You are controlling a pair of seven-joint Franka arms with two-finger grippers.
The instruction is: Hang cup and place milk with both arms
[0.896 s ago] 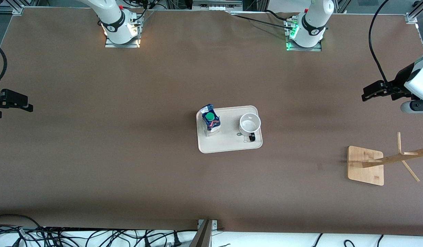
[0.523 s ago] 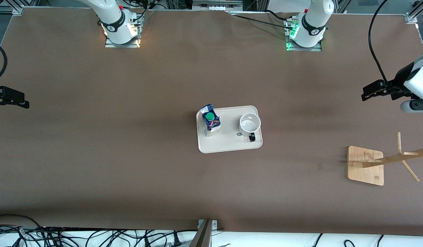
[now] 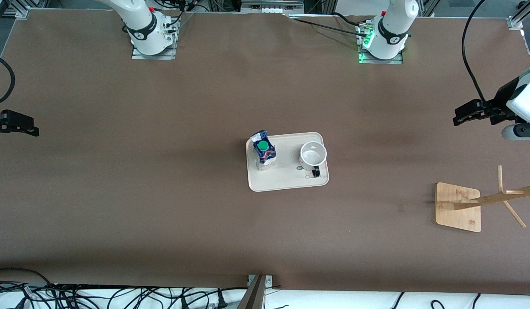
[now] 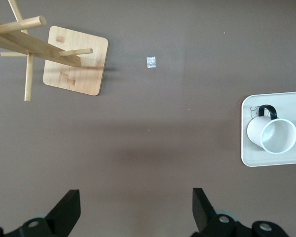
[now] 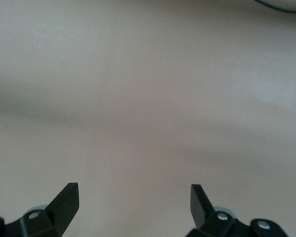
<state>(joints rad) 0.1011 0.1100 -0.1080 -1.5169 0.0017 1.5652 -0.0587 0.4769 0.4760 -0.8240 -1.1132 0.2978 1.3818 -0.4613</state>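
Shifting only slightly over the table's (image 3: pixel 162 223) end, right gripper (image 3: pixel 31 128) jaws wide and empty like the waiting left gripper's (image 3: pixel 460 119), cup (image 3: pixel 313 155) and milk (image 3: pixel 264 152) untouched on the tray (image 3: pixel 286 182).

Both arms wait raised: the left gripper (image 3: pixel 459 119) hangs over its counter end, the right gripper (image 3: pixel 31 130) over its own, fingers (image 4: pixel 69 210) spread wide, holding nothing.

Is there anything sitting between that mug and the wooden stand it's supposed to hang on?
Nothing visible does. The cup sits on the tray beside the milk, and only bare brown table lies between it and the wooden rack toward the left arm's end.
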